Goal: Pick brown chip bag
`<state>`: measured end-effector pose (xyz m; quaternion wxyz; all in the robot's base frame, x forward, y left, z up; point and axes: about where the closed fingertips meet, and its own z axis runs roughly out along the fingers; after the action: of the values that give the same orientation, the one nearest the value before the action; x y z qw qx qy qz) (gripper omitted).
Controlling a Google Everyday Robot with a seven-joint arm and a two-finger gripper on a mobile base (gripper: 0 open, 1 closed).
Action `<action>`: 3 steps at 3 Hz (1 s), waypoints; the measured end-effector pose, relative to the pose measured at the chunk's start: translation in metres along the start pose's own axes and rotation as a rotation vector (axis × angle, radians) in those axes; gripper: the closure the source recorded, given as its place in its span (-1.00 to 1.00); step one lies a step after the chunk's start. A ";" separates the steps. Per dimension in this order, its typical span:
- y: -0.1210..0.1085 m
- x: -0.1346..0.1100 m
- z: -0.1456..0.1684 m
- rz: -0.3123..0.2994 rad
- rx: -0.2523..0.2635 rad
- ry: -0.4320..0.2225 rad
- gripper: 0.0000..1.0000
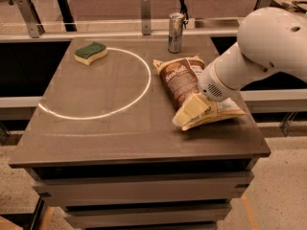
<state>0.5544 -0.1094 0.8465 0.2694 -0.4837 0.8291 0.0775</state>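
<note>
Reaching step, I judge: the hand point(192, 113) is at the near end of the brown chip bag point(178, 78), right on the table point(96, 123), its grip I cannot tell, and next it should close firmly and lift.

arm point(268, 42): my shell is smooth glossy white, big rounded dome with one small dark hole | forearm: white tapered tube | wrist point(213, 87): round white cap, patch of tiny grey dots | jaws: my gripper point(192, 110) is a cream blocky wedge, down on the bag point(178, 78)'s near end
</note>
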 end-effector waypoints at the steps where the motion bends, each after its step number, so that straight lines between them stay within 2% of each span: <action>1: -0.010 -0.004 -0.004 0.019 0.021 -0.011 -0.19; 3: -0.027 -0.030 -0.045 0.013 0.068 -0.088 0.74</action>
<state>0.5721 -0.1182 0.9032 0.3213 -0.4649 0.8218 0.0723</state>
